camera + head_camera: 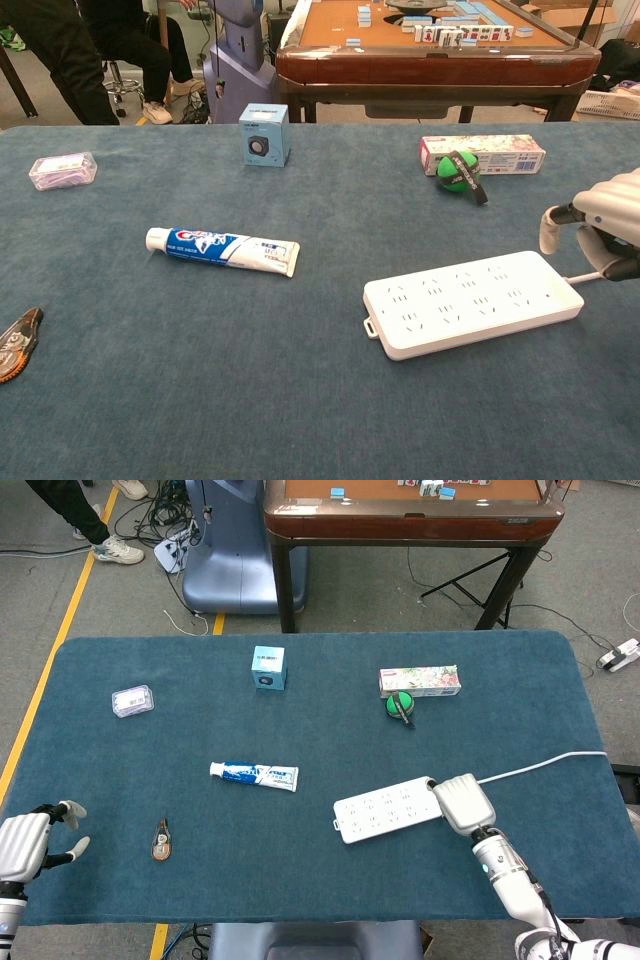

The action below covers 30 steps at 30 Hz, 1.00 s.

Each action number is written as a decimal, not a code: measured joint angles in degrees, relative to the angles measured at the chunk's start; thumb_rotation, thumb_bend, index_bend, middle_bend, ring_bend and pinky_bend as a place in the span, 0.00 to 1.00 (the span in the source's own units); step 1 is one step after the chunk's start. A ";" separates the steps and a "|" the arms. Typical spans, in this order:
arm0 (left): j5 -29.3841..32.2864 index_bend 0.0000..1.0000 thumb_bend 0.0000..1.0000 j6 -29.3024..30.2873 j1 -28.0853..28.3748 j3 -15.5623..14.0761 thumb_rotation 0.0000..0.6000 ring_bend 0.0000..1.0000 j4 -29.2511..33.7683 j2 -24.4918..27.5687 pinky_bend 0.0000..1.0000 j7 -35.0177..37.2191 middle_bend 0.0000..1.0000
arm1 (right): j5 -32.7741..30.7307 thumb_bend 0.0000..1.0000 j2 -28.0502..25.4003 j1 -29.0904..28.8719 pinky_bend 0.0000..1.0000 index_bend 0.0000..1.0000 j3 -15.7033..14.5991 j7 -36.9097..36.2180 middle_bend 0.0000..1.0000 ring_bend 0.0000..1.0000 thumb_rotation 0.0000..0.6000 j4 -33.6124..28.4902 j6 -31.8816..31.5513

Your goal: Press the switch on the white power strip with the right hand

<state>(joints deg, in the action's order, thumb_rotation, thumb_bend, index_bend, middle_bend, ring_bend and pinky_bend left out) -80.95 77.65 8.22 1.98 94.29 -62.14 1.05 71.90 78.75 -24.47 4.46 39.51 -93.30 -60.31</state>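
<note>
The white power strip [388, 809] [470, 302] lies flat on the blue table, its cable [545, 764] running off to the right. My right hand [462, 802] [605, 225] hovers over the strip's cable end, holding nothing. In the chest view one of its fingers [550, 230] points down just above the strip's right end, apart from it. The hand covers that end in the head view, and I cannot make out the switch. My left hand [28, 842] hovers at the near left table edge, fingers apart and holding nothing.
A toothpaste tube [254, 774] lies left of the strip. A green ball [398, 705] and a flowered box [419, 681] sit behind it. Further off are a small blue box [268, 667], a clear case [132, 700] and a small brown object [162, 840].
</note>
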 measured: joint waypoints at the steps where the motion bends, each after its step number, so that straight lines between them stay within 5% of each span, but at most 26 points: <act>1: 0.05 0.54 0.27 -0.02 0.00 0.02 1.00 0.43 -0.04 -0.01 0.55 0.00 0.54 | -0.27 0.90 0.25 -0.19 1.00 0.36 -0.15 0.14 0.98 1.00 1.00 0.19 0.13; 30: 0.63 0.54 0.27 -0.12 -0.12 0.27 1.00 0.43 -0.45 0.02 0.55 -0.21 0.54 | -1.93 0.96 2.78 -2.48 1.00 0.36 -2.91 -0.14 0.98 1.00 1.00 2.60 0.66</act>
<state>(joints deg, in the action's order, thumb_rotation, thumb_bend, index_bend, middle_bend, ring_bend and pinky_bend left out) -80.31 77.53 8.11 2.24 93.85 -62.13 0.84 69.97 81.53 -26.96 1.55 39.37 -90.71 -59.65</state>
